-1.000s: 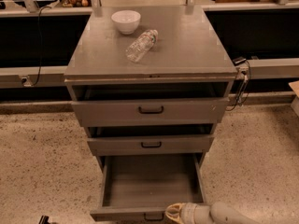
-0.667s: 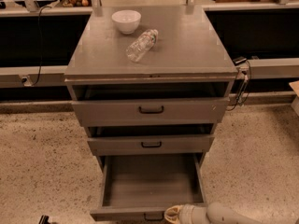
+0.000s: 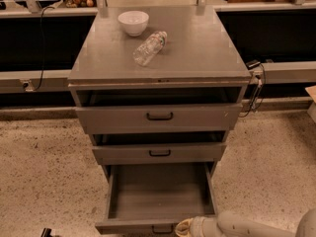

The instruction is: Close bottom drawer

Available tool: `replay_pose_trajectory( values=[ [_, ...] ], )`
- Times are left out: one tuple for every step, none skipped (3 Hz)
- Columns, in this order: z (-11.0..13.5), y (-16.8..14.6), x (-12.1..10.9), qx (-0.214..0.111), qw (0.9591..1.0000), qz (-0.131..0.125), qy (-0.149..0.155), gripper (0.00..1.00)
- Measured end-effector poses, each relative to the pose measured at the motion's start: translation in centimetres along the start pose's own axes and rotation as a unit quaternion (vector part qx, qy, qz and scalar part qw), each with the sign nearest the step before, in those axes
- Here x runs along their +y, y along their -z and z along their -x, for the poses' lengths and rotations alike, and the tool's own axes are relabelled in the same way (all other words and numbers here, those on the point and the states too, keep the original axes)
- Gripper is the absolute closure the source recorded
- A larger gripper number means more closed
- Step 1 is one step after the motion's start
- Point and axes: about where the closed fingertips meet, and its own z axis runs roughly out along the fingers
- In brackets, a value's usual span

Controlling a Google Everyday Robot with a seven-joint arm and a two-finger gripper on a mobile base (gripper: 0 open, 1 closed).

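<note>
The bottom drawer of the grey metal cabinet stands pulled far out, its plain grey interior bare. Its low front panel is at the bottom edge of the view with a small dark handle at its centre. My gripper comes in from the lower right on a pale arm. It is at the front panel, just right of the handle, and seems to touch it. Its tip is just above the frame edge.
The middle drawer and the tall-fronted top drawer are each pulled out a little. A white bowl and a lying plastic bottle sit on the cabinet top. Speckled floor lies on both sides. A cable hangs at the right.
My gripper has moved slightly down at the drawer's front panel. The drawer has not visibly moved.
</note>
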Motion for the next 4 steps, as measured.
replay_pose_trajectory(
  values=[
    [-1.7,-1.0,0.9,-0.008,0.9993,0.028,-0.023,1.00],
    [-3.2,-2.3,2.1,-0.005,0.9973,0.052,-0.051,1.00],
    [-4.4,-3.2,2.5,0.000,0.9963,0.051,-0.069,1.00],
    [-5.1,-3.6,0.8,0.006,0.9958,0.013,-0.091,1.00]
  ],
)
